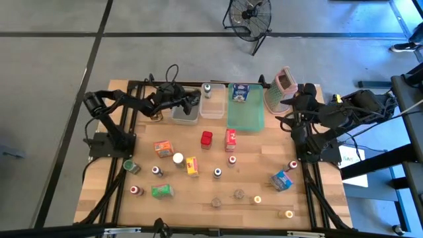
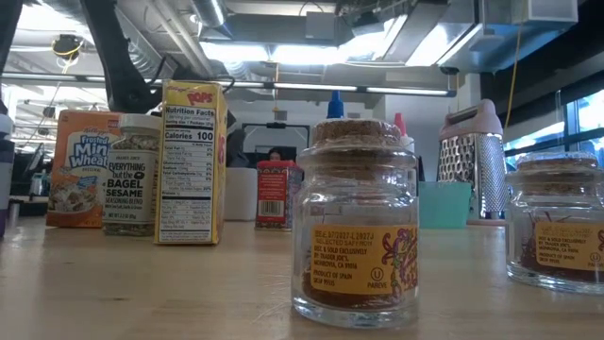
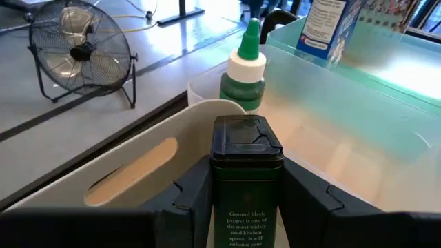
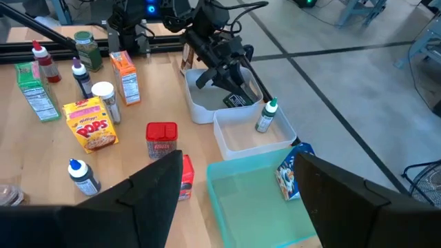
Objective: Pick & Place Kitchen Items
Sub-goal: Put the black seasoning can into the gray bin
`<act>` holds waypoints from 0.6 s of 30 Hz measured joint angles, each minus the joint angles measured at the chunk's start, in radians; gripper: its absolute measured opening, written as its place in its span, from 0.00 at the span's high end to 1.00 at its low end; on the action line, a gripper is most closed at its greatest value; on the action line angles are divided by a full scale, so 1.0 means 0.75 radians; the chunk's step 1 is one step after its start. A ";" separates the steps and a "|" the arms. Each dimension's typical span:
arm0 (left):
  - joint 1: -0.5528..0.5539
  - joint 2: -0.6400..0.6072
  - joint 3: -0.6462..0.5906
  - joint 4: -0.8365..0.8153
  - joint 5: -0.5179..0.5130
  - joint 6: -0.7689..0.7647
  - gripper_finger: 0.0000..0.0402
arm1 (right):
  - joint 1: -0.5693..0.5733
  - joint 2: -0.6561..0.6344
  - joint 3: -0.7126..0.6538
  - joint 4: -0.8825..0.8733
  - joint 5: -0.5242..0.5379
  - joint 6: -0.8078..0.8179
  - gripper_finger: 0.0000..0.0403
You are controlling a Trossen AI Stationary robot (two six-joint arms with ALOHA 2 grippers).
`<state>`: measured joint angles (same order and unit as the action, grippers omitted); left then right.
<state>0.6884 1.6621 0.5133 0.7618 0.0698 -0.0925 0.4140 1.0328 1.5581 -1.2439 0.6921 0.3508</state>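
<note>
- The left claw [image 3: 244, 207] is grasping a dark tin of ground black pepper [image 3: 245, 182] between its two fingers, holding it upright over the grey tub [image 1: 184, 114] at the far edge of the table [image 1: 198, 198].
- In the right wrist view, the left claw [image 4: 238, 86] is hanging above that grey tub [image 4: 200, 103], with the pepper tin [image 4: 239, 100] showing just under its fingers.
- Just beside the grey tub, a clear tub [image 1: 212, 106] is holding a small green bottle with a white collar [image 3: 242, 72].
- Next along, the green tray [image 1: 246, 114] is carrying a blue and white carton [image 1: 239, 94] at its far end.
- The right claw [image 4: 238, 186] is hovering with its fingers spread apart and holding nothing, near the tray's right side and just in front of the metal grater [image 1: 280, 89].
- The rest of the groceries are sitting scattered across the table: a red tin [image 1: 207, 138], a red box [image 1: 230, 139], an orange box [image 1: 162, 147], a yellow Pops box [image 1: 192, 166], a green box [image 1: 161, 191], a blue carton [image 1: 283, 180], and several small spice bottles and jars.
- In the low view, a cork-topped glass jar [image 2: 357, 222] is standing closest to the camera.
</note>
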 joint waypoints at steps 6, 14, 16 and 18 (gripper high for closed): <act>0.001 0.017 0.001 0.022 0.031 0.003 0.65 | -0.043 0.000 0.000 0.006 -0.035 -0.029 0.31; -0.001 0.018 -0.002 -0.018 0.052 -0.027 0.62 | -0.086 0.010 0.000 0.041 -0.103 -0.099 0.31; -0.001 0.018 -0.002 -0.019 0.054 -0.040 0.61 | -0.092 0.016 0.000 0.046 -0.105 -0.107 0.31; -0.002 0.017 -0.002 -0.021 0.057 -0.042 0.61 | -0.095 0.020 0.000 0.053 -0.107 -0.116 0.31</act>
<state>0.6871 1.6747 0.5117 0.7459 0.1125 -0.1237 0.3427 1.0475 1.5581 -1.2043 0.6122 0.2641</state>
